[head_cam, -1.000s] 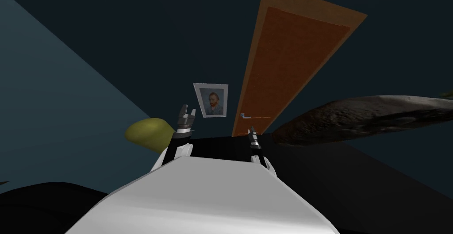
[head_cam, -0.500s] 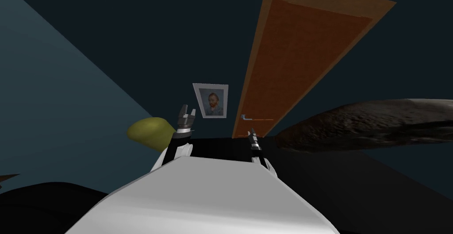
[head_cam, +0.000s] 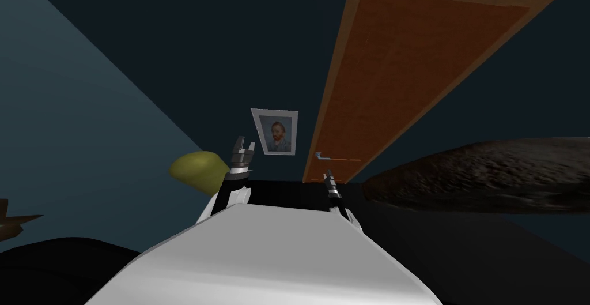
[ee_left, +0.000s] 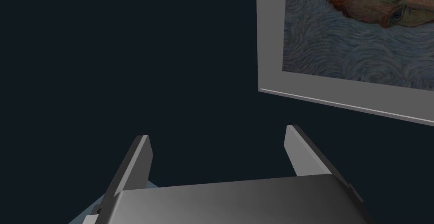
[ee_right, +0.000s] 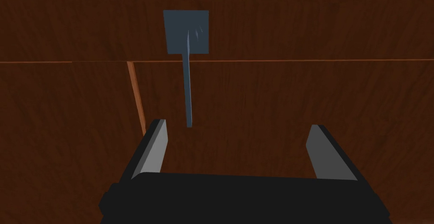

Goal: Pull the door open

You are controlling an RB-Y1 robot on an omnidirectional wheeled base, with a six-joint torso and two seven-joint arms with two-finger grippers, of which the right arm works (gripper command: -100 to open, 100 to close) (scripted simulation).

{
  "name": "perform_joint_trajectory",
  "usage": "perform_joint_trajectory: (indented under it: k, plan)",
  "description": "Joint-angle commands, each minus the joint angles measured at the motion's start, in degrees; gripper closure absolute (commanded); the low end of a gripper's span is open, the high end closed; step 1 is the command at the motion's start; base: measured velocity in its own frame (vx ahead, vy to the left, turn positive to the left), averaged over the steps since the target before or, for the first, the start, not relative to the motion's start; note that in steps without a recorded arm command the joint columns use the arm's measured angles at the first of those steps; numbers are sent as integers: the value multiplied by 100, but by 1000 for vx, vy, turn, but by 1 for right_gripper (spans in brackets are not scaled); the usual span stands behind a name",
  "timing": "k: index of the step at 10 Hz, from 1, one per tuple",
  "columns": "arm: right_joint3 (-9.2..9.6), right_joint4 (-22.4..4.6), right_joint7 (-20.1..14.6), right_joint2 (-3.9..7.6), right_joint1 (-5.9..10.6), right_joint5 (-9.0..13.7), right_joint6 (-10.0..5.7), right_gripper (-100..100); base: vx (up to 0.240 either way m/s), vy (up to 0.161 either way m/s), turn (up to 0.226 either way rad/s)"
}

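Door (head_cam: 403, 76) of brown wood in a dark wall (head_cam: 173, 42) faces the spread right tool (ee_right: 237, 126); left tool (ee_left: 216, 131) likewise spread.

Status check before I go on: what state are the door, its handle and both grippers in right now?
right gripper: open, empty, facing the door.
left gripper: open, empty, raised to the left of the door.
door: looks shut; no gap shows at its edge.
door handle: not gripped; the lever's tip lies just ahead of the right gripper's fingertips, close to one finger.
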State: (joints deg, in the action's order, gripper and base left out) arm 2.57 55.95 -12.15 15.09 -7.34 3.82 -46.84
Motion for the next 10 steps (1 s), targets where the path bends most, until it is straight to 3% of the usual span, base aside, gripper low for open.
perform_joint_trajectory:
  k: [1, 4, 7, 9, 10]
  plan:
    - [12, -215, -39, 39, 66, 9, -37, -100, 72, -67, 83]
    - [31, -549, -96, 99, 159, 23, -109, -100, 54, -56, 71]
    - [60, -1053, -181, 189, 298, 43, -216, -100, 69, -74, 105]
    - [58, -1024, -181, 189, 296, 42, -200, -100, 39, -42, 25]
    - [-93, -1153, -125, 181, 360, 126, -205, -100, 36, -9, 338]
